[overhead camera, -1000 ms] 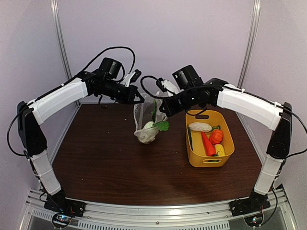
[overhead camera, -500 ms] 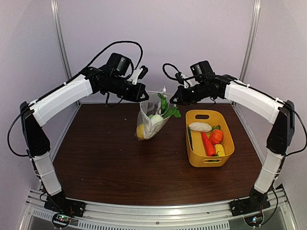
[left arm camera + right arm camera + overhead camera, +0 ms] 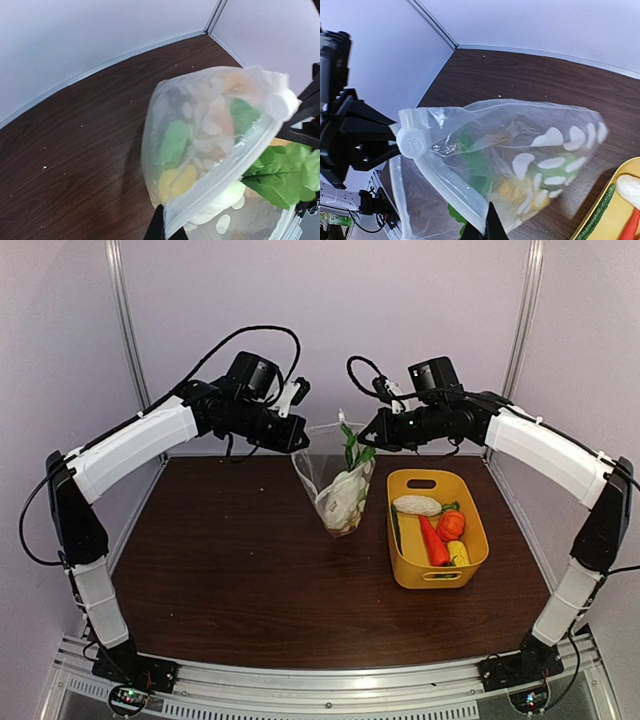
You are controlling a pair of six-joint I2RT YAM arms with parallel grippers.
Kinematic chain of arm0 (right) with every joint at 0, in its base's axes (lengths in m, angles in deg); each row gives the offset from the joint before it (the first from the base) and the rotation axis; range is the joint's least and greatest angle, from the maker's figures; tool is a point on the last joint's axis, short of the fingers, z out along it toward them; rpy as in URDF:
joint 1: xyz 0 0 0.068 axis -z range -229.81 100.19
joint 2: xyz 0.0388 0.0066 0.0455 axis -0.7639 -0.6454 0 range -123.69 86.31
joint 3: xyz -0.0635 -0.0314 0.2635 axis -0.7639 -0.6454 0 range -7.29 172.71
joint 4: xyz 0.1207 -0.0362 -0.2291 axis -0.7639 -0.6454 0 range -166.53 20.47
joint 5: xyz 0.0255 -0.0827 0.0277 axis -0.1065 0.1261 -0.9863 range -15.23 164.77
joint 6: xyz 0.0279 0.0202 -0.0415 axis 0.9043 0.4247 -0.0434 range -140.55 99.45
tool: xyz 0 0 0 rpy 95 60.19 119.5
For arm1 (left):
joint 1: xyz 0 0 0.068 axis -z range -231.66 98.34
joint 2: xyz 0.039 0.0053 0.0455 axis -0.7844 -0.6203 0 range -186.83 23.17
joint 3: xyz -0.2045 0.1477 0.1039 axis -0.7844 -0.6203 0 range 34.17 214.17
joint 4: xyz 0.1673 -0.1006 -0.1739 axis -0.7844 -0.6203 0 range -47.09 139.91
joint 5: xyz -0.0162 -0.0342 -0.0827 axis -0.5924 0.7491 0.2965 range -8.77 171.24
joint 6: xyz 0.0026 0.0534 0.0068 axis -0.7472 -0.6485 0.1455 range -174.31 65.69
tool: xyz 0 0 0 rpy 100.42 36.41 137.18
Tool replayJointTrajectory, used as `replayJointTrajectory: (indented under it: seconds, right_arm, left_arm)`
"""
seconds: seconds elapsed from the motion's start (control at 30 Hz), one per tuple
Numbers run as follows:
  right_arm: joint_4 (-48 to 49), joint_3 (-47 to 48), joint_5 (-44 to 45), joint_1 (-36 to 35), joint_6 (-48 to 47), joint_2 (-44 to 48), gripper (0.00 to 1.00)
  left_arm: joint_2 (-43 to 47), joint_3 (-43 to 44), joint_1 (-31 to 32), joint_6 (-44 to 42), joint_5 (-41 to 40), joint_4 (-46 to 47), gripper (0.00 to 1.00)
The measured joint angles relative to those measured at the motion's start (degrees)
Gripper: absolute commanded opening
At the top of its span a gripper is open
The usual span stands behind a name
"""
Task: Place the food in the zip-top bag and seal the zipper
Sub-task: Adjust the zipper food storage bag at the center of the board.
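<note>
Left gripper [image 3: 302, 443] and right gripper [image 3: 367, 440] each clamp the zip-top bag [image 3: 340, 492] hanging between them.

clear glossy plastic bag [image 3: 341, 496], dk woodgrain table [image 3: 230, 570]

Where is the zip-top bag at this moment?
In the top view the zip-top bag hangs at centre back between the left gripper and right gripper, which pinch its mouth edge, just left of the yellow basket.
</note>
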Motion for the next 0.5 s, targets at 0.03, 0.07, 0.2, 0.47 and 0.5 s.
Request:
replayJointTrajectory:
  seconds: [0.03, 0.07, 0.2, 0.47, 0.5]
  right_arm:
    - [0.3, 0.2, 0.0, -0.3, 0.3, 0.0, 0.0]
    - [0.7, 0.0, -0.2, -0.7, 0.6, 0.3, 0.0]
    - [0.3, 0.0, -0.2, -1.6, 1.2, 1.3, 0.0]
    - [2.2, 4.0, -4.1, 5.2, 3.0, -3.0, 0.11]
    - [2.2, 4.0, -3.9, 5.0, 2.1, -3.0, 0.19]
  left_arm:
    - [-0.7, 0.1, -0.6, 0.1, 1.6, 0.0, 0.0]
    - [-1.4, 0.2, -1.0, 0.5, 3.0, 0.2, 0.0]
    - [-1.5, 0.0, 1.4, 0.9, 1.9, 1.2, 0.0]
    - [-3.1, 9.0, 2.5, 0.7, -3.9, 2.7, 0.0]
    - [-2.2, 7.3, 1.9, 0.7, -4.7, 3.0, 0.0]
